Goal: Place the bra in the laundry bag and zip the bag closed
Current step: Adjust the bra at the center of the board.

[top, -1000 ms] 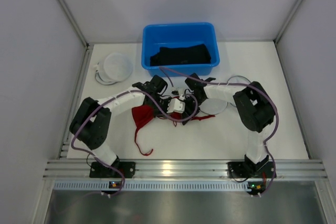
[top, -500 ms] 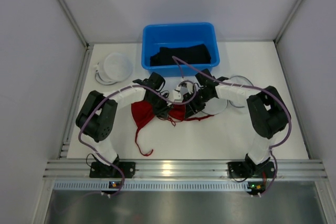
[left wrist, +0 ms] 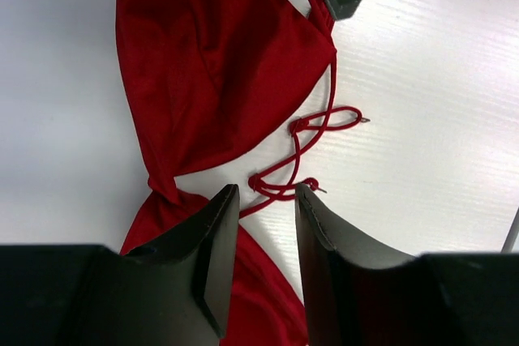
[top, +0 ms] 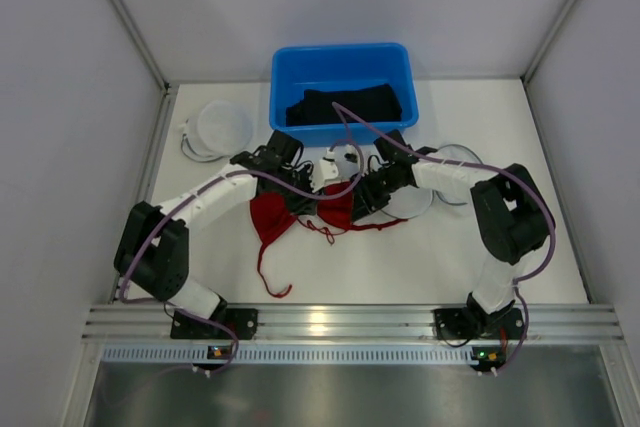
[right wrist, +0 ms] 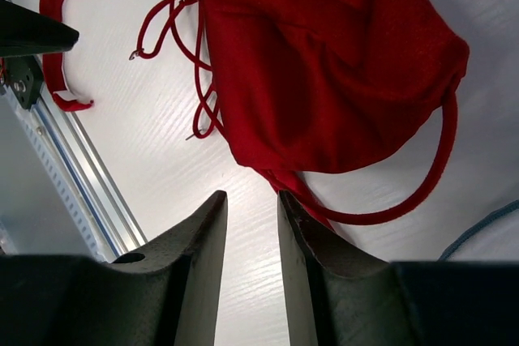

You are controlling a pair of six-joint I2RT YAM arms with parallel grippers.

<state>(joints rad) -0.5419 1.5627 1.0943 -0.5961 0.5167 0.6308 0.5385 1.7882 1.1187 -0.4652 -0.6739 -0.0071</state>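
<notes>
**Bra pick-up, before the grasp.** The red bra (top: 268, 219) lies spread on the counter (top: 430, 257) between the two arms, its cords looped loose beside the cups; the left tool (left wrist: 263, 200) hangs over the cord loops, jaws narrowly apart and empty; the right tool (right wrist: 250, 200) hangs beside the other cup, likewise narrow and holding nothing. The white round laundry bag (top: 222, 127) rests at the far left, well apart from the bra (a second pale disc under the right arm cannot be identified). Judged best practice: close on bunched cup fabric rather than a thin cord; gather both cups so that no strap trails; keep the small hooks from snagging at the bag's mouth.
</notes>
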